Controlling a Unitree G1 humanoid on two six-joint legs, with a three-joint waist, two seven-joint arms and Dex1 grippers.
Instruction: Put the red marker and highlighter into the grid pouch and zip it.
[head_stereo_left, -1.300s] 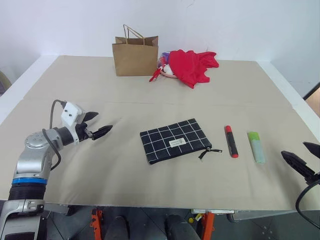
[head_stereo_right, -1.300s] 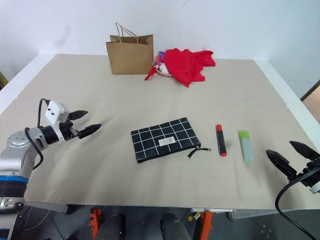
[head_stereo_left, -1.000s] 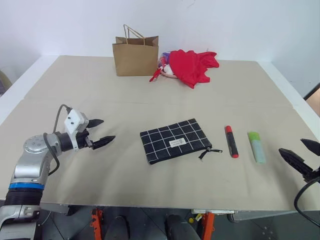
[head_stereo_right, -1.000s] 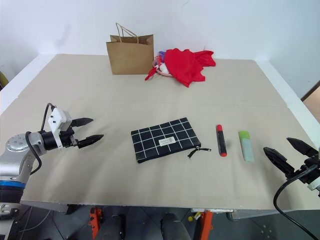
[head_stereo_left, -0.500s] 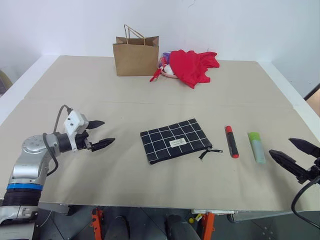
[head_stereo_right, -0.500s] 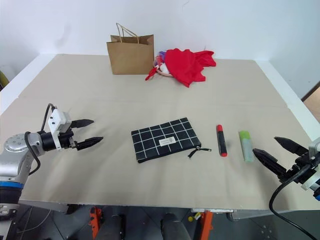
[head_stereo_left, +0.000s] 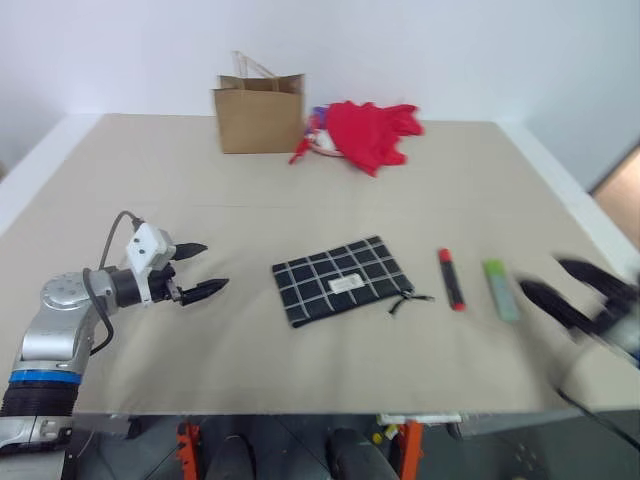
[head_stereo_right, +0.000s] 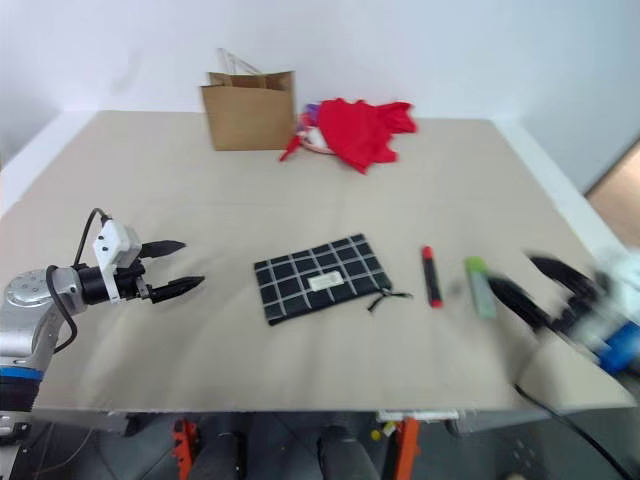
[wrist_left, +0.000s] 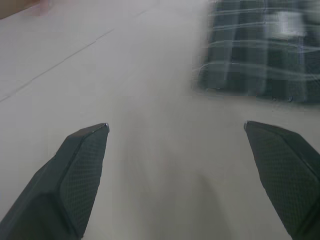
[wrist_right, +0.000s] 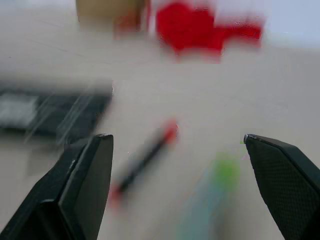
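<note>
The grid pouch (head_stereo_left: 340, 280) lies flat in the middle of the table, its zipper pull (head_stereo_left: 408, 299) at the right end. Just right of it lies the red marker (head_stereo_left: 452, 279), and right of that the pale green highlighter (head_stereo_left: 500, 289). My left gripper (head_stereo_left: 212, 266) hovers open to the left of the pouch, pointing at it, with nothing between its fingers. In the left wrist view the pouch (wrist_left: 260, 65) lies ahead of the open fingers. My right gripper (head_stereo_left: 542, 275) is open and blurred, just right of the highlighter. In the right wrist view the marker (wrist_right: 145, 160) and highlighter (wrist_right: 215, 195) lie between its spread fingers.
A brown paper bag (head_stereo_left: 258, 112) stands at the back of the table, with a red cloth bundle (head_stereo_left: 365, 130) beside it. The table's right edge (head_stereo_left: 590, 215) runs close behind my right gripper.
The camera has swung a little. My right gripper has moved left and further onto the table, closer to the highlighter. My left gripper has edged right toward the pouch. Both stay open.
</note>
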